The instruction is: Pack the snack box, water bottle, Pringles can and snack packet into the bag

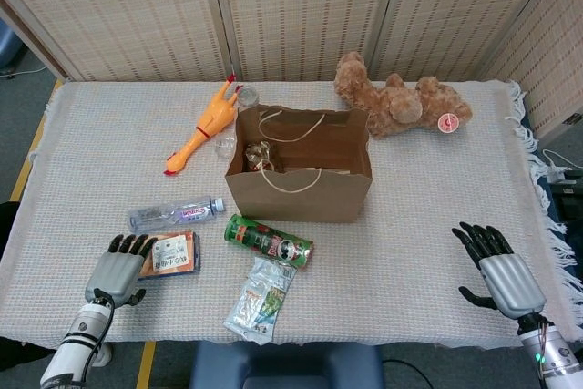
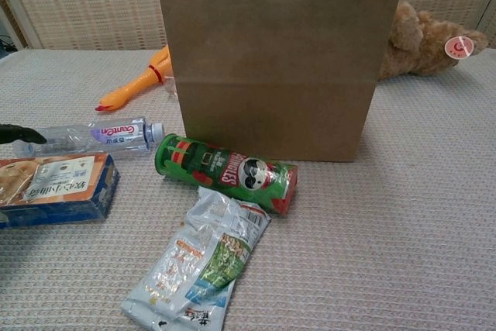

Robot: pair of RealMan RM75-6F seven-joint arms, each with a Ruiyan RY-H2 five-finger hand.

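The brown paper bag stands open mid-table. In front of it lie the green Pringles can and the snack packet. To the left are the water bottle and the orange snack box. My left hand hangs over the box's left end, fingers spread, holding nothing; only a dark fingertip shows in the chest view. My right hand hovers open at the right front, away from all items.
A rubber chicken lies left of the bag with a small clear object beside it. A teddy bear lies behind the bag at the right. The table's front edge is close to both hands.
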